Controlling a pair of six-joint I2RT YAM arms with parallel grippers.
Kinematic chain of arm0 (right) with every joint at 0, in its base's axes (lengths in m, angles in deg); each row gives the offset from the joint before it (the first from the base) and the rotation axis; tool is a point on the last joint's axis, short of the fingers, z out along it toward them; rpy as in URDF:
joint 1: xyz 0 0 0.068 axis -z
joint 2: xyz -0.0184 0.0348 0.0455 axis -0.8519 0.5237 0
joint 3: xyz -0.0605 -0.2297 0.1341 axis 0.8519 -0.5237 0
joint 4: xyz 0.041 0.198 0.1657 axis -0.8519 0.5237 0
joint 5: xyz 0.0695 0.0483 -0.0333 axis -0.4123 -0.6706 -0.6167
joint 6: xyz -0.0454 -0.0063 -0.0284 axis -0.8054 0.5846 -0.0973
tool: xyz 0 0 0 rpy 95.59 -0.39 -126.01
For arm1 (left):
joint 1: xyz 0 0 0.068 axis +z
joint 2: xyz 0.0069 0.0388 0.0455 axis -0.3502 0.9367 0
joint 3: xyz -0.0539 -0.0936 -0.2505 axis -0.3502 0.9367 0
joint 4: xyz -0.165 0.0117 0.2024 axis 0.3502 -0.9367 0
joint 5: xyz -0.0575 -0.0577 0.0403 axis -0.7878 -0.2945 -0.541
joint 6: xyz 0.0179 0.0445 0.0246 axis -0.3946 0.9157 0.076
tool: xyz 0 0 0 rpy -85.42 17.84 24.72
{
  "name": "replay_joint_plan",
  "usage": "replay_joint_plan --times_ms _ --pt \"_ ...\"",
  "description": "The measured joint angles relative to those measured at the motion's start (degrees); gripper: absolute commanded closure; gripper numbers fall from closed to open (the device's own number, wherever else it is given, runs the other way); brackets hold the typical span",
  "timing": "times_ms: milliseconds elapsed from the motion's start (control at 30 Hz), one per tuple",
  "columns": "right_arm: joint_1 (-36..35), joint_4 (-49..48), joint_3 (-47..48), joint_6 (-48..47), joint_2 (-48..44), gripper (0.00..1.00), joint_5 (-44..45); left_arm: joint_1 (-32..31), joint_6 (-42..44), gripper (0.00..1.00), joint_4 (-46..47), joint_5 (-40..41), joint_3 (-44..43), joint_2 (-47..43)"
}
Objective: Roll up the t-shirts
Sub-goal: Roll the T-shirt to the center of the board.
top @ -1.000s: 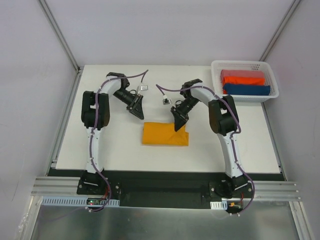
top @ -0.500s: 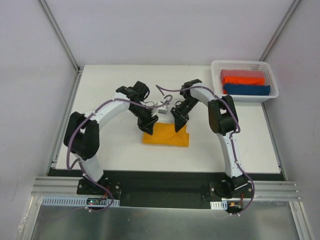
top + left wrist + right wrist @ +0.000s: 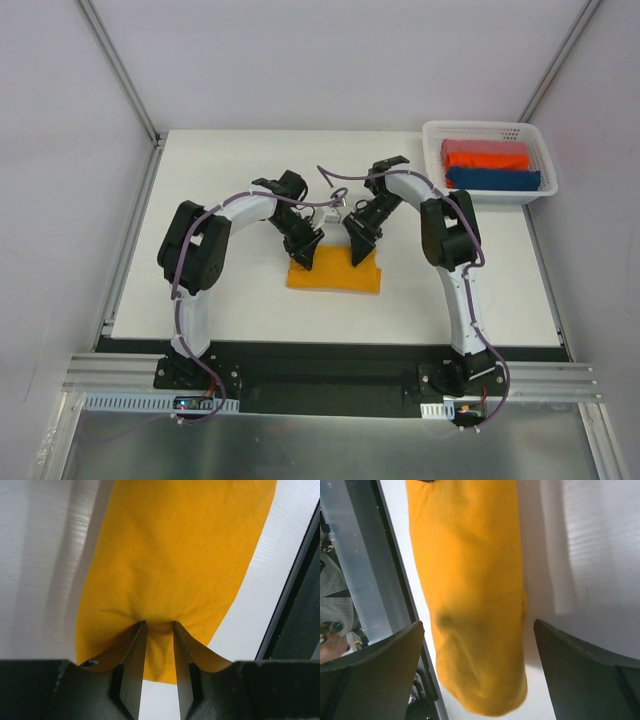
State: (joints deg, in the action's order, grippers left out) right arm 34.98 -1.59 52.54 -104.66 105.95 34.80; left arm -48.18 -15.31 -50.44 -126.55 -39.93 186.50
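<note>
At table centre, just in front of both grippers: mustard-yellow cloth t-shirt (image 3: 335, 276), gathered into a compact oblong bundle, long axis running left-right, lying flat on the white rectangular tabletop (image 3: 200, 200). Sleeves and collar not visible in this shape. The surface is mostly smooth, with some puckering at the far-left end.

Left gripper (image 3: 304, 258) is at the bundle's far-left edge, pointing down onto it. In the left wrist view the left gripper (image 3: 159, 625) has its two fingers nearly together with a small fold of the t-shirt (image 3: 170, 555) pinched between the tips, and creases radiate from the pinch. So it is closed on the cloth with only a narrow gap.

Right gripper (image 3: 360, 255) is at the bundle's far-right edge. In the right wrist view the right gripper (image 3: 477, 627) is spread wide, with one dark finger either side of the t-shirt (image 3: 470, 580). The bundle passes between the fingers and neither finger visibly presses it; slivers of table show on both sides. It grips nothing.

Both arms reach forward from the near edge and bend inward, their wrists close together over the bundle's far side.

White plastic lattice basket (image 3: 485, 126) sits at the far-right corner of the table, well apart from the t-shirt. Inside are a rolled pink cloth (image 3: 470, 146), a red-orange cloth (image 3: 487, 160) and a dark blue cloth (image 3: 495, 179), packed side by side.
</note>
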Motion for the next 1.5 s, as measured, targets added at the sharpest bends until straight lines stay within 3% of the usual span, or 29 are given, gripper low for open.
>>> replay_joint_plan --times_ms 200,300,367,433,533,600,700,733,800,833,933,1300,1500 --pt "4.52 -3.65 -5.09 2.80 -9.20 0.04 3.87 0.02 -2.54 0.73 0.66 0.13 -0.04 0.04" --pt "7.48 -15.15 -15.21 8.02 -25.68 0.04 10.51 0.02 -3.17 0.72 0.76 0.20 -0.04 0.04" --pt "8.96 -31.91 -29.66 12.17 -45.05 0.04 15.61 0.02 -3.48 0.73 0.81 0.00 -0.04 0.04" --pt "8.92 -42.66 -40.28 16.96 -62.64 0.04 17.59 0.02 -3.96 0.72 0.81 -0.20 -0.07 0.04" --pt "7.58 -47.54 -41.38 24.59 -72.70 0.04 15.91 0.02 -4.83 0.72 0.79 -0.26 -0.26 0.04" --pt "5.92 -49.35 -38.56 27.39 -70.71 0.04 13.84 0.02 -5.14 0.72 0.76 -0.28 -0.52 0.04" --pt "1.11 -51.32 -42.56 25.90 -68.11 0.02 16.83 0.02 -5.99 0.72 0.76 -0.44 -1.01 0.04" --pt "-0.79 -50.56 -43.89 24.98 -67.36 0.16 18.14 0.02 -6.23 0.72 0.76 -0.68 -1.16 0.09" --pt "-5.31 -48.37 -45.94 22.49 -65.40 0.32 19.93 0.04 -6.71 0.72 0.70 -1.29 -1.53 0.15" --pt "-6.88 -47.25 -46.23 21.18 -64.35 0.50 19.98 0.04 -7.02 0.72 0.68 -1.49 -1.73 0.24" --pt "-8.39 -45.81 -45.97 18.05 -60.98 0.71 19.76 0.02 -7.67 0.72 0.66 -1.68 -2.16 0.57" --pt "-9.70 -45.57 -42.29 10.80 -42.07 0.80 20.61 0.04 -7.91 0.72 0.48 -1.70 -2.49 2.23" --pt "-8.79 -46.31 -42.58 9.25 -38.03 0.80 21.94 0.04 -7.93 0.72 0.37 -1.77 -2.69 2.62"
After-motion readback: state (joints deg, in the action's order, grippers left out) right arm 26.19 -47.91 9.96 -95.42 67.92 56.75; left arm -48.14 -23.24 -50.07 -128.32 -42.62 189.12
